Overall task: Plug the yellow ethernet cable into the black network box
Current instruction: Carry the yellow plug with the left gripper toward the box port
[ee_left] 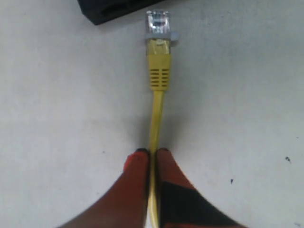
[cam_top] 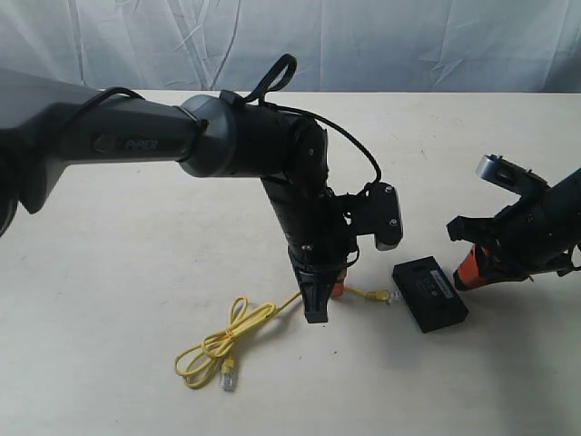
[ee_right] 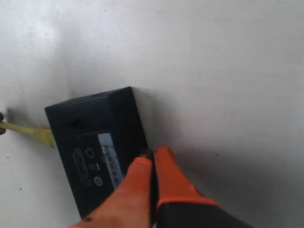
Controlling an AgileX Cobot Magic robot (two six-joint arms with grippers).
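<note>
My left gripper point(cam_top: 320, 300) point(ee_left: 152, 152) is shut on the yellow ethernet cable point(cam_top: 263, 315) point(ee_left: 158, 76), pinching the cord a short way behind its plug. The clear plug point(cam_top: 383, 296) point(ee_left: 157, 23) points at the black network box point(cam_top: 429, 292) point(ee_left: 109, 9) and lies just short of its side. The cable's other end lies in loose loops point(cam_top: 213, 350) near the front. My right gripper point(cam_top: 467, 271) point(ee_right: 153, 153) is shut with nothing between its fingers, its orange tips at the right edge of the box point(ee_right: 90, 137). In the right wrist view the cable point(ee_right: 28, 129) shows past the box.
The pale table point(cam_top: 118, 272) runs back to a white curtain point(cam_top: 363, 36). My left arm's dark body point(cam_top: 245, 145) hangs over the middle of the table. The loose second plug point(cam_top: 227, 377) lies near the front edge.
</note>
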